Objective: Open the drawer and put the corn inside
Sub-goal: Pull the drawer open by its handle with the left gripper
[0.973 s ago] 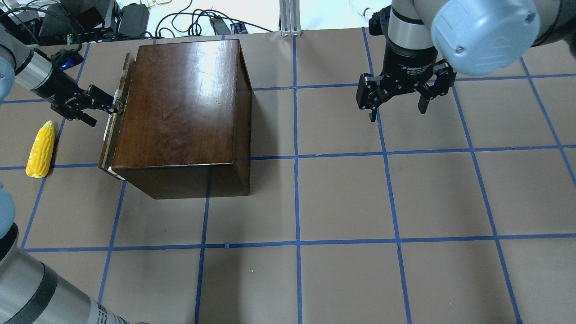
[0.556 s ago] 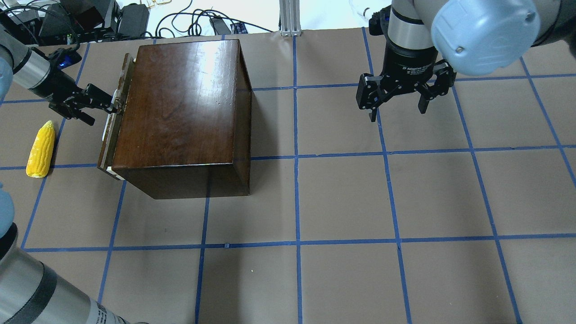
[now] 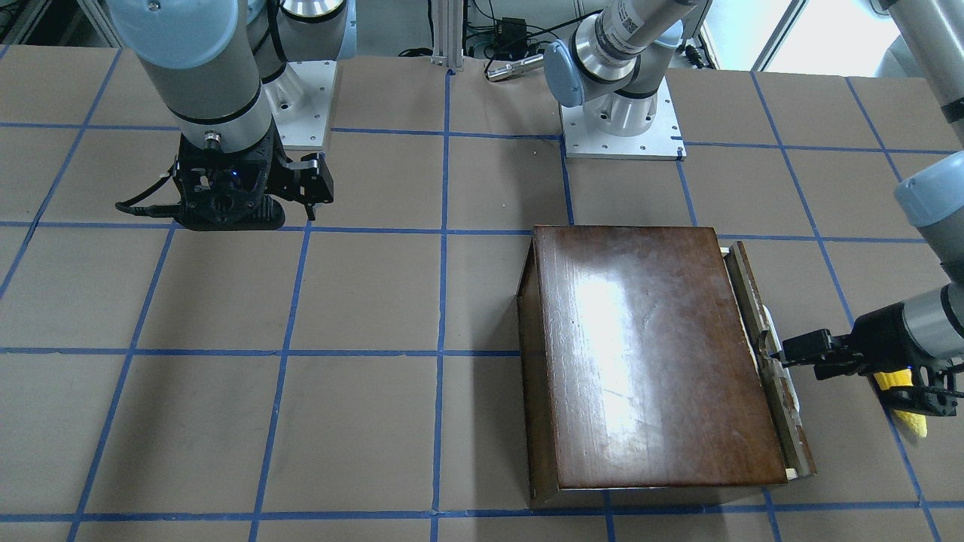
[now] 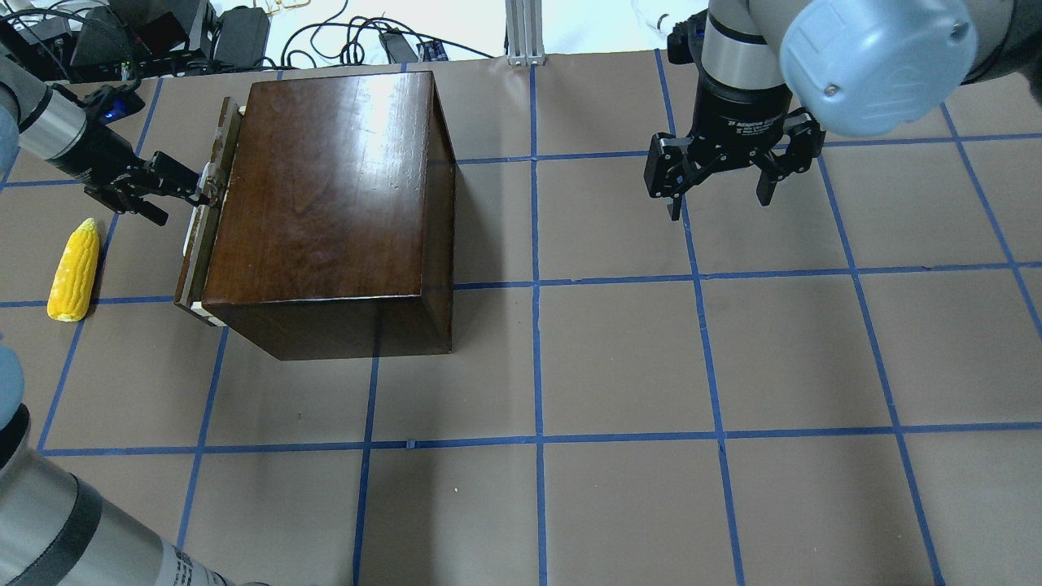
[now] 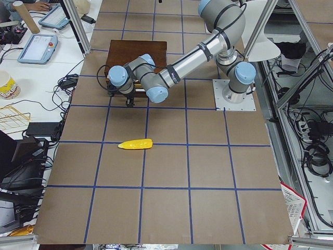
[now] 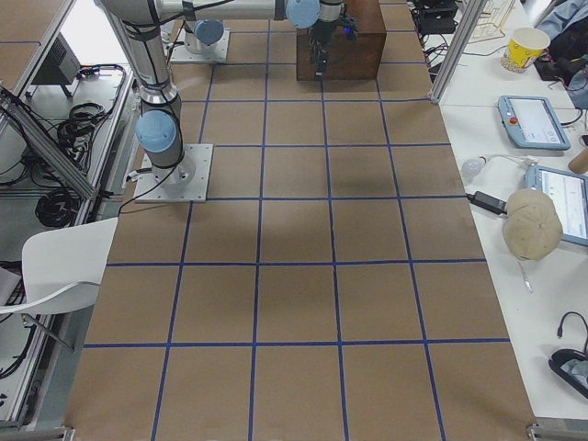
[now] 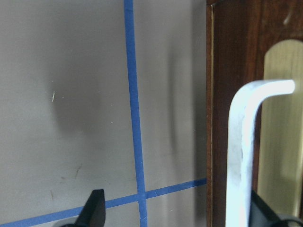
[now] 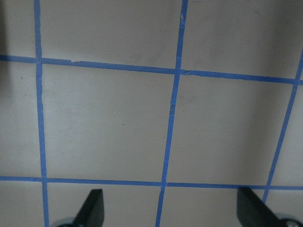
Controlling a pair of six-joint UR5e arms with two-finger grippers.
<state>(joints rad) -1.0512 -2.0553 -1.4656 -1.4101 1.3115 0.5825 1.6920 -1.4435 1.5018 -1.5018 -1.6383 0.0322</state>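
Note:
The glossy dark-brown box (image 4: 326,195) stands at the table's far left. Its drawer (image 4: 195,260) is out by a narrow gap, with pale wood showing behind the worn front panel (image 3: 789,429). My left gripper (image 4: 187,205) is at the panel. Its jaws are apart, and one finger sits against the metal pull (image 7: 239,156). The yellow corn (image 4: 73,268) lies on the table left of the drawer, just beside my left gripper. In the front-facing view the corn (image 3: 907,418) is partly hidden behind the gripper. My right gripper (image 4: 720,203) hangs open and empty above the table at the far right.
Cables and electronics (image 4: 163,32) lie beyond the table's far edge, close behind the box. An aluminium post (image 4: 525,32) stands at the far middle. Blue tape lines grid the brown table (image 4: 619,366).
My left gripper has moved a little to the left, and the drawer's front panel has come out slightly with it. The corn and the right arm have not moved.

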